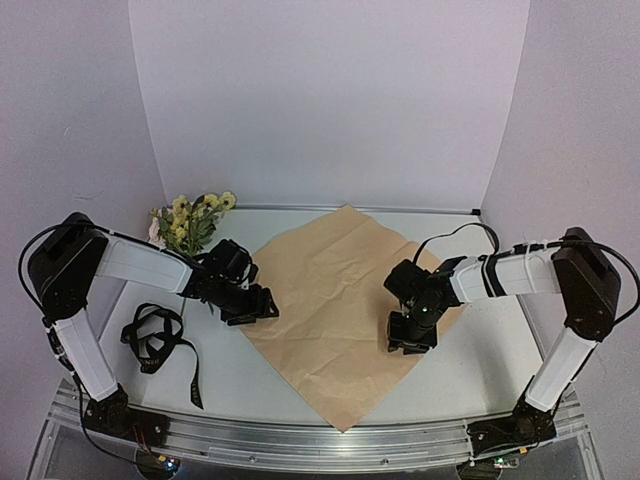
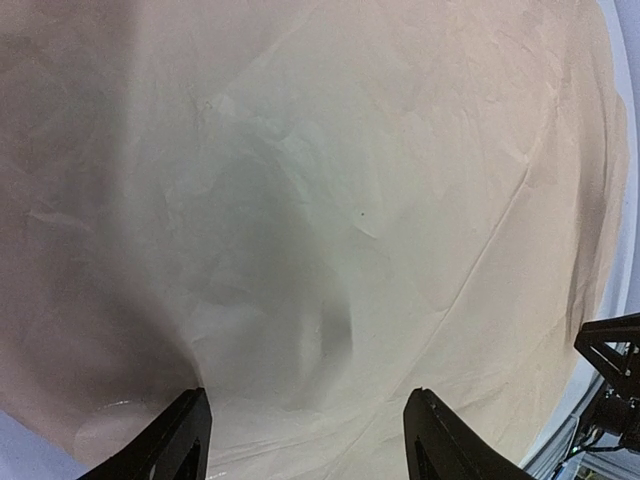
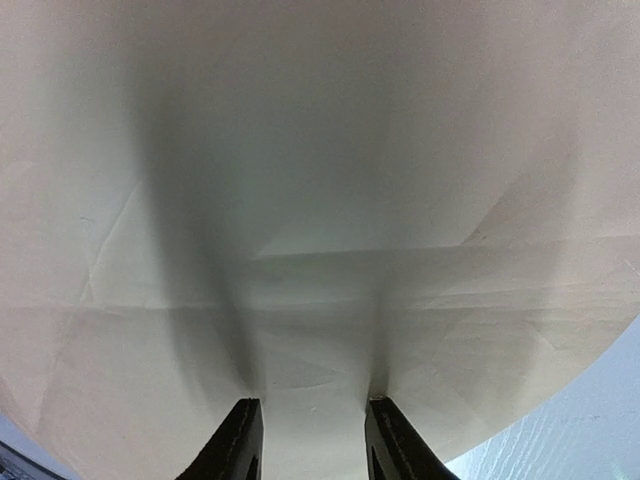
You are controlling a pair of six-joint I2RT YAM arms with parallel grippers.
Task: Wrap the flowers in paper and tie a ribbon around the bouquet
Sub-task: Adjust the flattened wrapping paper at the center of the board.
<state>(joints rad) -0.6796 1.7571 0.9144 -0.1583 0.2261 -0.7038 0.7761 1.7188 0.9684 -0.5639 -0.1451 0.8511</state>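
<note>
A white counter (image 1: 250,395) sits between plain pale walls (image 1: 330,100). At the left lies the black ribbon (image 1: 152,338), any lettering too small to read, with the flowers (image 1: 192,220) behind it. The left pincer (image 2: 308,395) hangs spread over the paper (image 1: 340,310), which lies tan face up at centre. The right pincer (image 3: 313,405) stands narrowly parted, perhaps touching it.

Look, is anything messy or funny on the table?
Yes. The ribbon lies in a tangled heap on the left, not stretched out. The paper is creased and sits cornerwise, like a diamond. The flowers are off the paper, in the back left corner.
</note>
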